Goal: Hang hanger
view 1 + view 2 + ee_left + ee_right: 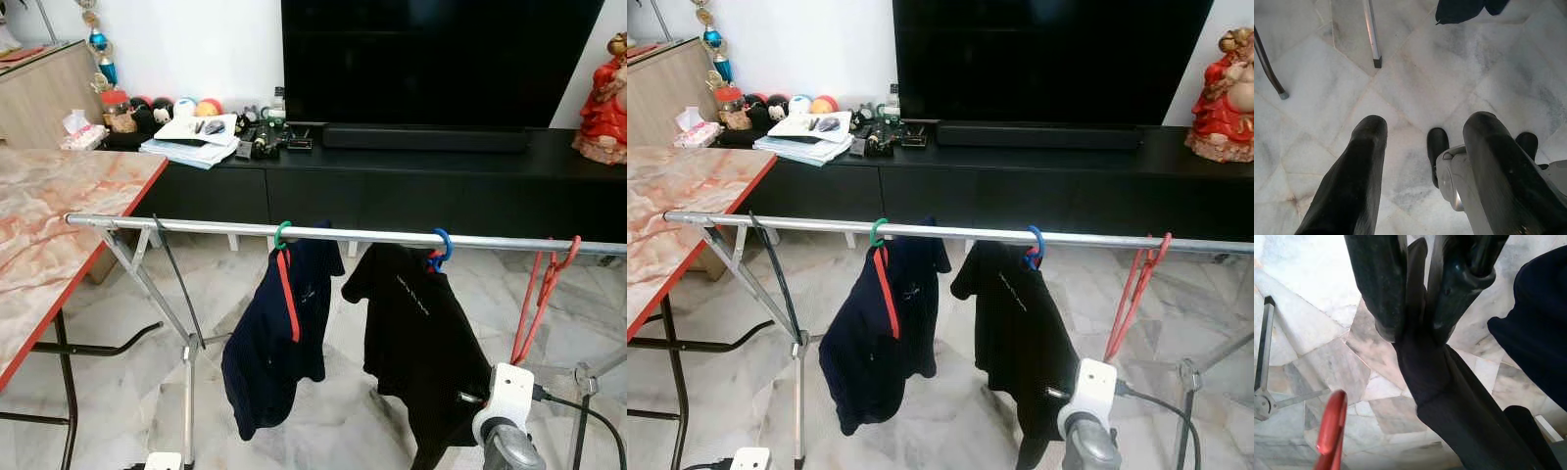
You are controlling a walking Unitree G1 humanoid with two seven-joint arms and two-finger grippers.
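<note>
Spanning the scene from side to side, a silver metal drying-rack rail [216, 228] carries three hangers. A green-hooked hanger [282, 235] holds a navy blue shirt with a red stripe [274, 338]. Well apart along the rail, a blue-hooked hanger [441, 247] holds a black T-shirt [416, 333]. Near the rail's right end, an empty red plastic hanger [542, 294] hangs tilted with its hook over the rail; its red tip [1331, 423] is also visible in the right wrist view.

The right pincer [1418, 330] is low beside the black T-shirt, with its two black fingers narrowed onto a fold of the black fabric [1425, 367]. The right arm's white wrist housing [505, 397] appears at the lower right of the head view, in front of the T-shirt's hem.

The left pincer [1422, 147] points down at the white marbled tile floor [1474, 78]. Its fingers [1359, 166] stand wide apart and hold nothing. A rack leg [1371, 34] stands on the floor ahead of it.

A pink marble-patterned desk with a red edge [59, 225] stands at the left, just beside the rail's end. Behind the rack, a long black TV cabinet [411, 176] supports a large black television [436, 59], a stack of papers [191, 137] and a red figurine [605, 98].
</note>
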